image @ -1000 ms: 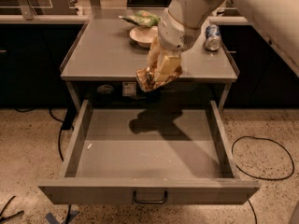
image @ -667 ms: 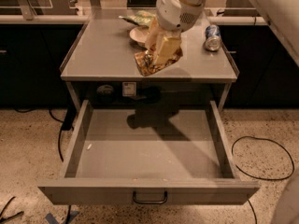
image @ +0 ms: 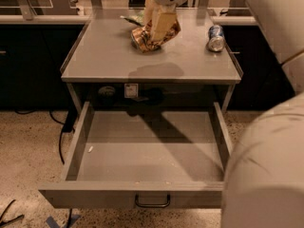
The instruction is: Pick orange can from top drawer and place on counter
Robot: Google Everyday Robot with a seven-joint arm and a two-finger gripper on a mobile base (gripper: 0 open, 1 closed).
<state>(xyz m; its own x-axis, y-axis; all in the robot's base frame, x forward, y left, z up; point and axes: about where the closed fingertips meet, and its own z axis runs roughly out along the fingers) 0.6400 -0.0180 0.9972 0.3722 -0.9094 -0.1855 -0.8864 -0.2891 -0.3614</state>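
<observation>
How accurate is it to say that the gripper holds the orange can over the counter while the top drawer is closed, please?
Not quite: the top drawer is pulled wide open, not closed, as the camera view shows. The rest stands: the gripper, its jaws shut on the orange can, holds it over the counter.

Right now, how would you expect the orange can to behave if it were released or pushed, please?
Held tilted by the gripper over the counter, the orange can would probably tip and roll if released. Being a small metal can, it is likely light, and its shiny surface may be slippery.
</observation>
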